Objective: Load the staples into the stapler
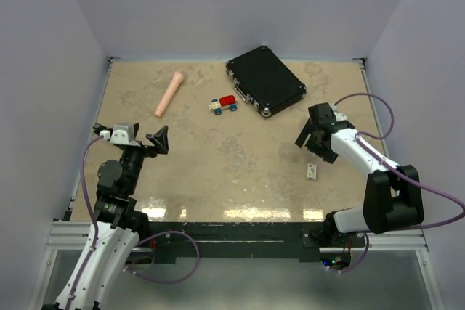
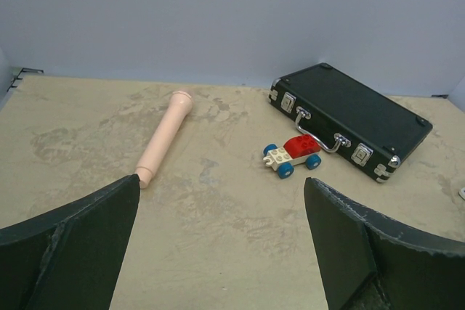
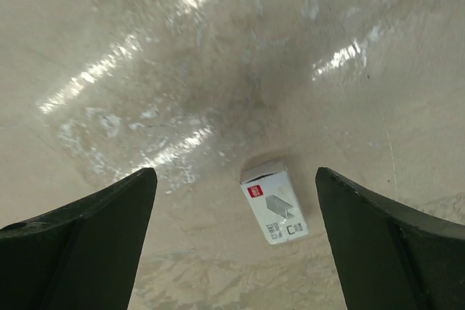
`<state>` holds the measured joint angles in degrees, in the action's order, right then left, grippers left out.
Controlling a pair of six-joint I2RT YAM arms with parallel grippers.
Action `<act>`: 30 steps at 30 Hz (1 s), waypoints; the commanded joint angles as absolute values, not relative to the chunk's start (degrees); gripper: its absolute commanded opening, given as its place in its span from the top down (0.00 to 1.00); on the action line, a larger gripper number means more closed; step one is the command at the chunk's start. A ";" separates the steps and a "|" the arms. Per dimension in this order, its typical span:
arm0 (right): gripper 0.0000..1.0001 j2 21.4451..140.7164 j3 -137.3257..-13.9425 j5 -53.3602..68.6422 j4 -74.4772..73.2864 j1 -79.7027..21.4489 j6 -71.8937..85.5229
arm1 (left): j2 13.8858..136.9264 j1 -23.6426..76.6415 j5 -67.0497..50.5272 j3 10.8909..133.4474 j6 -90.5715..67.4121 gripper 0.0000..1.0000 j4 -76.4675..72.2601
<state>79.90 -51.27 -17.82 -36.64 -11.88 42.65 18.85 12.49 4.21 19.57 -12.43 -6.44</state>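
**Right wrist view: staple box lies between wide-open jaws, a little off centre**

Right wrist camera looks down on the white box (image 3: 275, 202), which lies flat on the table (image 3: 218, 49) with a staple drawn on its top face; no loose strip of staples shows in any view, so they are judged to be inside this box. The right gripper (image 3: 232, 179) hangs over it with its jaws spread wide and nothing between them.

The box sits in the gap, nearer the finger on the picture's right; its long axis runs from upper left to lower right, steep but slanted, so the closing line crosses it at an angle; a close from here would probably meet the long sides skewed, and a small turn of the wrist would square it.

From the top camera the box lies just on the near side of the right gripper; the left gripper (image 1: 158, 140), jaws also spread and empty, stands well apart at the far left of the table; the right arm is plainly the nearer.

Farther back lie a pink cylinder (image 1: 169, 93), a toy car (image 1: 224, 104) and a shut black case (image 1: 265, 80); nothing can be told for certain to be the stapler.
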 commanded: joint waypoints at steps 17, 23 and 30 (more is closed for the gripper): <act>0.34 80.77 -40.08 -7.48 -28.48 -13.09 43.51 | 21.71 13.45 4.04 19.51 -11.25 0.00 -9.67; 0.51 86.38 -44.02 -9.40 -27.51 -23.98 43.51 | 22.41 13.53 3.52 19.51 -11.25 0.00 -9.58; 0.64 99.12 -57.18 -10.46 -27.24 -38.03 37.45 | 22.76 13.45 2.64 19.69 -11.25 0.00 -9.75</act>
<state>91.90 -50.94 -10.00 -27.77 -31.35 41.23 22.31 13.17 4.01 19.57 -12.36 -6.68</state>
